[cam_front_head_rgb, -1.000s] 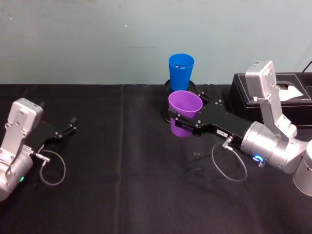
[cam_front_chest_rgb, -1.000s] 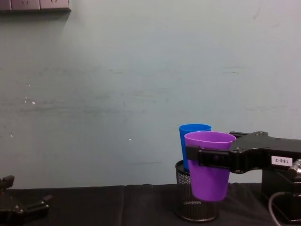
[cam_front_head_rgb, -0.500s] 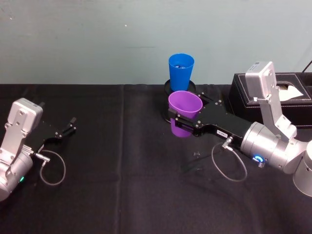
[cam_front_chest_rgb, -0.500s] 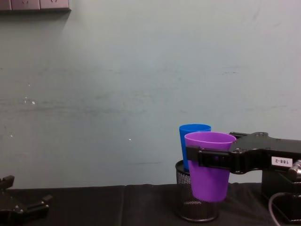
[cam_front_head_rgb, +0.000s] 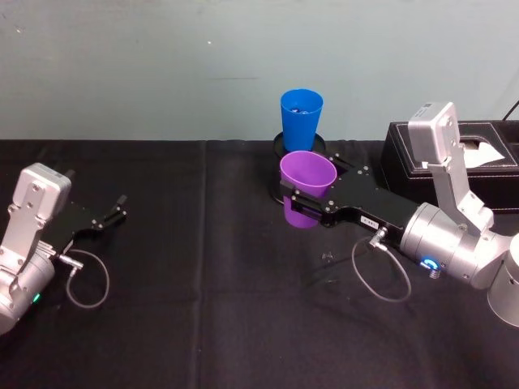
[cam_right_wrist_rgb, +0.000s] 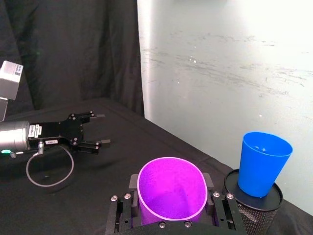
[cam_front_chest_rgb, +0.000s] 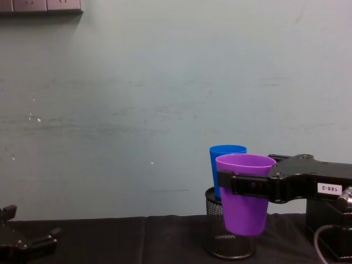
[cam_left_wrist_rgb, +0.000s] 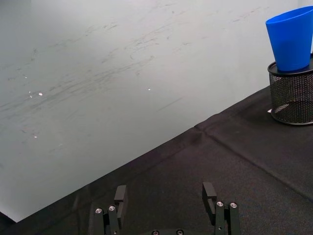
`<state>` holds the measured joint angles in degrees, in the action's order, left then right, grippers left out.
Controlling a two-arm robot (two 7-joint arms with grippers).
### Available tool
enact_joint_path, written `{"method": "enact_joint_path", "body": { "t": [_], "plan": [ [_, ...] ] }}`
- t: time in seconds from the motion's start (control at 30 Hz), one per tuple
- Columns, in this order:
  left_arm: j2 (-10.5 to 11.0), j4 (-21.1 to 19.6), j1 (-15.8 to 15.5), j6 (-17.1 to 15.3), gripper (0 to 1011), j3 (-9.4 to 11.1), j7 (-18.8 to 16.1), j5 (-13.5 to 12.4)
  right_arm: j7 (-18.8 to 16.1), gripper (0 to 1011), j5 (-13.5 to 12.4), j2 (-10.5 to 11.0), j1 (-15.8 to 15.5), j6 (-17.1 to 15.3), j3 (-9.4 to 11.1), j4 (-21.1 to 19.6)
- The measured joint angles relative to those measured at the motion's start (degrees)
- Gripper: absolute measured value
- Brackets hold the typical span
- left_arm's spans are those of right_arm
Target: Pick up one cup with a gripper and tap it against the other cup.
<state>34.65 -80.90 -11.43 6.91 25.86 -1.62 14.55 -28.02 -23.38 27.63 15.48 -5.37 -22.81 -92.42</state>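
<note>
My right gripper [cam_front_head_rgb: 293,203] is shut on the purple cup [cam_front_head_rgb: 306,188], holding it upright above the table just in front of the blue cup [cam_front_head_rgb: 301,117]. The blue cup [cam_front_chest_rgb: 226,168] stands on top of a black wire-mesh cylinder [cam_front_chest_rgb: 229,239]. In the chest view the purple cup [cam_front_chest_rgb: 245,192] overlaps the blue one, and I cannot tell whether they touch. The right wrist view shows the purple cup [cam_right_wrist_rgb: 171,190] between the fingers [cam_right_wrist_rgb: 133,182] with the blue cup [cam_right_wrist_rgb: 262,162] beyond. My left gripper [cam_front_head_rgb: 113,211] rests open at the table's left, nothing between its fingertips [cam_left_wrist_rgb: 120,194].
A black box [cam_front_head_rgb: 474,166] with white tissue stands at the right rear, behind my right arm. The black cloth table [cam_front_head_rgb: 203,267] runs to a pale wall behind. A cable [cam_front_head_rgb: 381,275] loops under the right wrist.
</note>
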Motion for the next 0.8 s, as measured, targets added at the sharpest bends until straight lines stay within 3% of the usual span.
{"method": "enact_joint_path", "body": {
  "t": [0.8],
  "plan": [
    [0.0,0.0,0.0,0.0,1000,0.0,0.0,0.0,-0.04,739,0.0,0.0,0.0,0.0,0.0,0.0]
  ]
}}
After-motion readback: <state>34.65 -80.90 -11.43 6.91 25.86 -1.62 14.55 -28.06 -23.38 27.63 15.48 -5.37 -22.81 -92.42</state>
